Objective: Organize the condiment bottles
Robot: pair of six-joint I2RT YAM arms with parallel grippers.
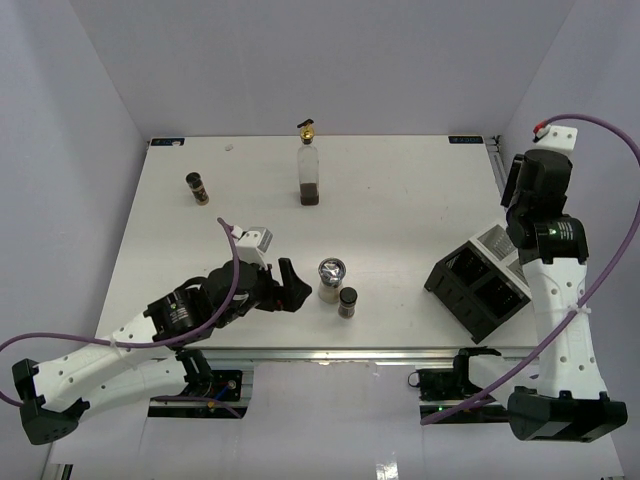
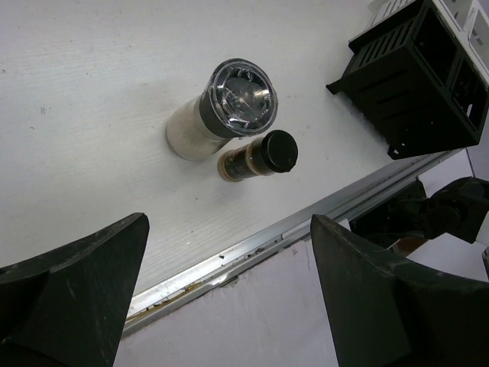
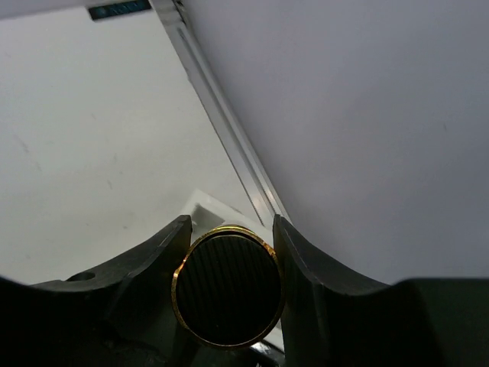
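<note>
A tall clear glass bottle with a gold spout [image 1: 309, 165] stands at the back. A small dark black-capped jar [image 1: 197, 187] stands at the back left. A chrome-topped shaker [image 1: 332, 278] and a second dark jar [image 1: 348, 302] stand together near the front edge; both also show in the left wrist view, the shaker [image 2: 229, 107] and the jar [image 2: 260, 155]. My left gripper [image 1: 290, 285] is open and empty just left of them, its jaws wide apart [image 2: 229, 225]. My right gripper [image 3: 231, 223] is shut on a black ribbed gold-rimmed cap [image 3: 228, 294]; the bottle below it is hidden.
The black compartmented rack [image 1: 480, 285] sits at the front right, below my right arm [image 1: 540, 215], and shows in the left wrist view [image 2: 420, 76]. A white gridded piece [image 1: 495, 240] lies at its far side. The table's metal front edge [image 2: 252, 245] runs under my left fingers.
</note>
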